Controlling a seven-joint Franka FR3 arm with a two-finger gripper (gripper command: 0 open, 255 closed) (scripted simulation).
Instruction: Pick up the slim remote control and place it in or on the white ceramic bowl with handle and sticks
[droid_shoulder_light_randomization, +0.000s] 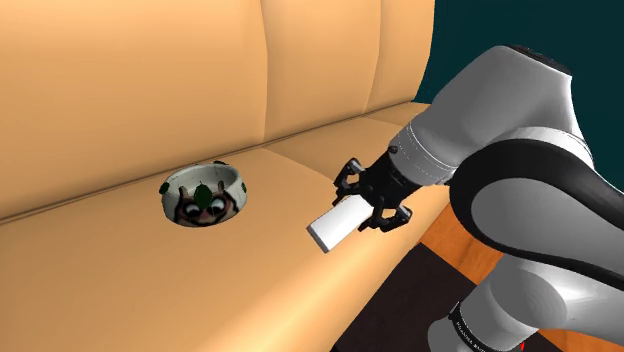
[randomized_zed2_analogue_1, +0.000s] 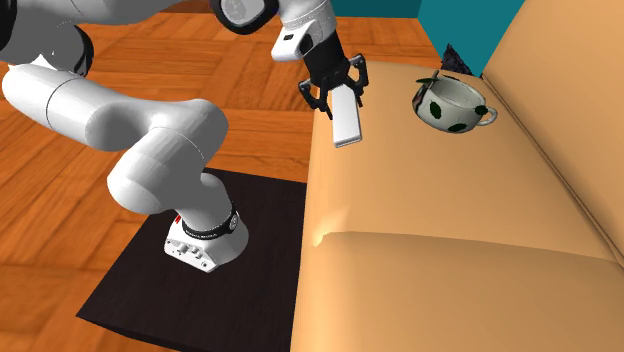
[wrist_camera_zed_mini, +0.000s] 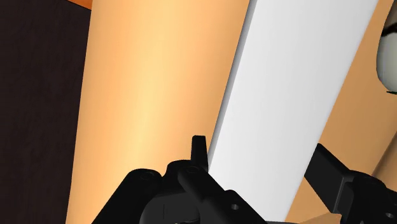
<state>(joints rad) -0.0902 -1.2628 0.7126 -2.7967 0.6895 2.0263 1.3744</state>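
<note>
Now pinching the slim remote control (droid_shoulder_light_randomization: 338, 222) in the pincer (droid_shoulder_light_randomization: 368, 203) — black fingers closed on its two long sides, near one end, with most of the white body sticking out beyond the tips. Held, apparently, just above the front edge of the sofa seat (droid_shoulder_light_randomization: 250, 280), tilted downward. Well apart from the white bowl (droid_shoulder_light_randomization: 228, 178) with dark spots and a side handle (randomized_zed2_analogue_1: 487, 115), set further back on the seat near the backrest. Risk from here — slipping or turning in the grip during the carry, because of the long free end and the short hold. Also possible: striking the bowl rim with the far end and tipping the bowl on the soft cushion. Better to come in high over the rim, then release low and centred.
</note>
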